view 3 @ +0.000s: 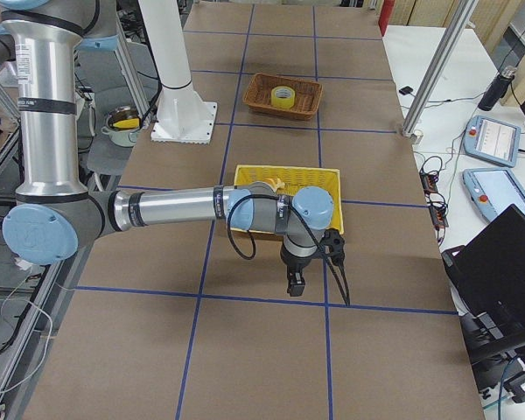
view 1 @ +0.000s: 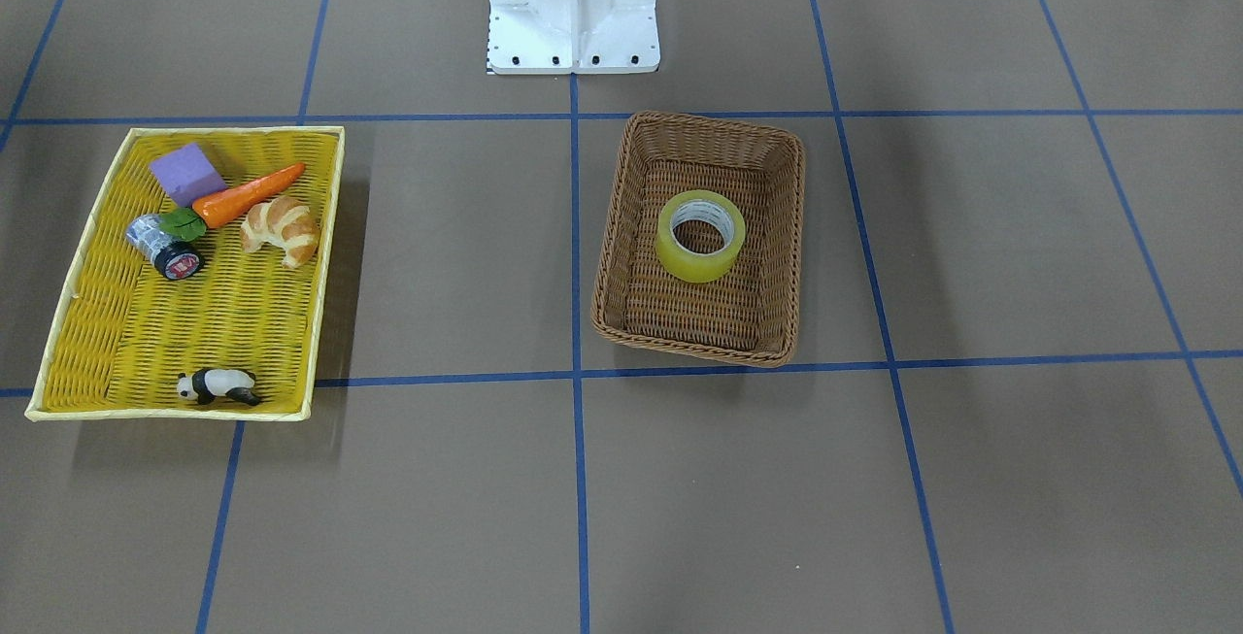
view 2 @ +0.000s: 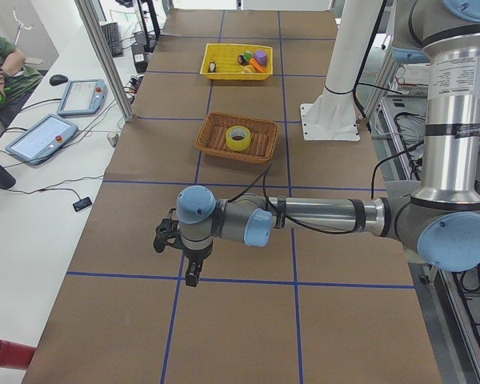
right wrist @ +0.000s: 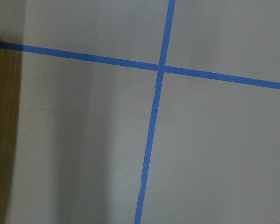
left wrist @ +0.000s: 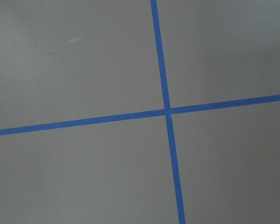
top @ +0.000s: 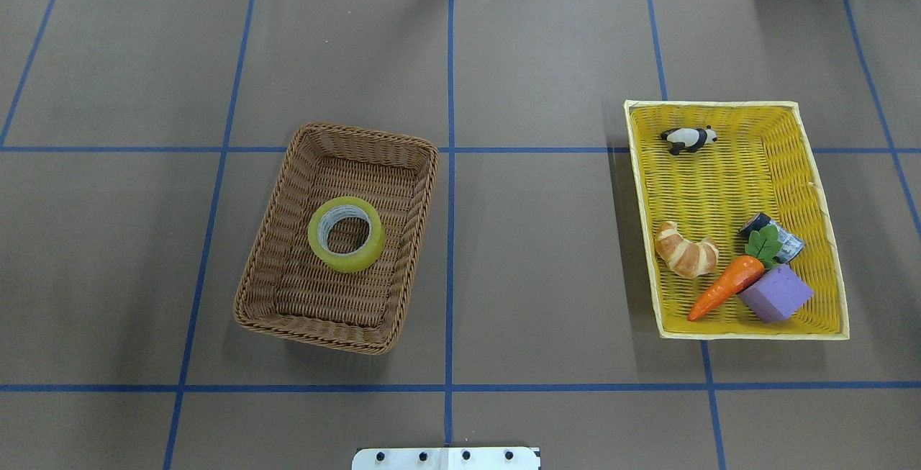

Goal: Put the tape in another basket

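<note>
Currently tape [top: 346, 233] is lying flat in basket [top: 260, 283]; left gripper [view 2: 191, 275], right gripper [view 3: 295, 283]: opening untellable; deep walls possibly snagging any reach.

No readable text, cylinder cap [view 1: 181, 263] label too blurred

The left arm [view 2: 320, 214] is made of silver-grey metal tubes joined by rounded housings with pale blue caps [view 2: 196, 204]. A thin black cable [view 2: 264, 182] loops loosely beside its forearm. Its thick tube bears small dark print [view 2: 456, 84]. The left end effector [view 2: 192, 278] is black, below a black wrist block. The right arm [view 3: 166, 208] looks alike: silver tubes, blue caps, a looping black cable and a black right end effector [view 3: 293, 287]. The pedestal [view 1: 573, 3] is white and ribbed, flaring to a flat plate with a row of dark screws [view 1: 555, 60].
</note>
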`<state>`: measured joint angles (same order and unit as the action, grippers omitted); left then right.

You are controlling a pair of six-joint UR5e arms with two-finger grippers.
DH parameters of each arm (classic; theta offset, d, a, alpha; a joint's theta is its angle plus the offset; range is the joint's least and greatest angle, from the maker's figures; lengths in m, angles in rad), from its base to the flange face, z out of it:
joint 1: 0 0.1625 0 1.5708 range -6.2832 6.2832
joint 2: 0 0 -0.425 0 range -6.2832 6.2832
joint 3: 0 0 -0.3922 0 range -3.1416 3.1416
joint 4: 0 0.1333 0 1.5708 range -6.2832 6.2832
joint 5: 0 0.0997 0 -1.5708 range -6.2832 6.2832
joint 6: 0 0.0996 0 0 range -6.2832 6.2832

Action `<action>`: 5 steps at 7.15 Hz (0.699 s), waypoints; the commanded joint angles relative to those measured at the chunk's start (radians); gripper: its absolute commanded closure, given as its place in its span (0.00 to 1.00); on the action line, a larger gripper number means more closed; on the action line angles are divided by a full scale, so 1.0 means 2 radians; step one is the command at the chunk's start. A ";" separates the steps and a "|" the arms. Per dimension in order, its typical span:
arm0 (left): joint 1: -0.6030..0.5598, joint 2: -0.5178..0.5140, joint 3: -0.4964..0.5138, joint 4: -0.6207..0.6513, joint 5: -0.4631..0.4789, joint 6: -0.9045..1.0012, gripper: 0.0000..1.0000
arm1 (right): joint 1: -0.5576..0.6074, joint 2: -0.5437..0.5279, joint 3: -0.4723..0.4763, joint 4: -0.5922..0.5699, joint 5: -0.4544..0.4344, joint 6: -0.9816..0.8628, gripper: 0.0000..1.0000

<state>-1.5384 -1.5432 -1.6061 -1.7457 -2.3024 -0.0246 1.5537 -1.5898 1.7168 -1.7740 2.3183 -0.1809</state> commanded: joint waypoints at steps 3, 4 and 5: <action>0.001 0.000 0.001 0.000 -0.002 0.000 0.02 | 0.008 0.002 0.001 0.000 0.006 -0.001 0.00; 0.001 0.000 0.000 0.000 -0.002 0.000 0.02 | 0.008 0.002 0.001 0.000 0.006 -0.001 0.00; 0.001 0.000 0.000 0.000 -0.002 0.000 0.02 | 0.008 0.003 0.001 0.000 0.009 -0.001 0.00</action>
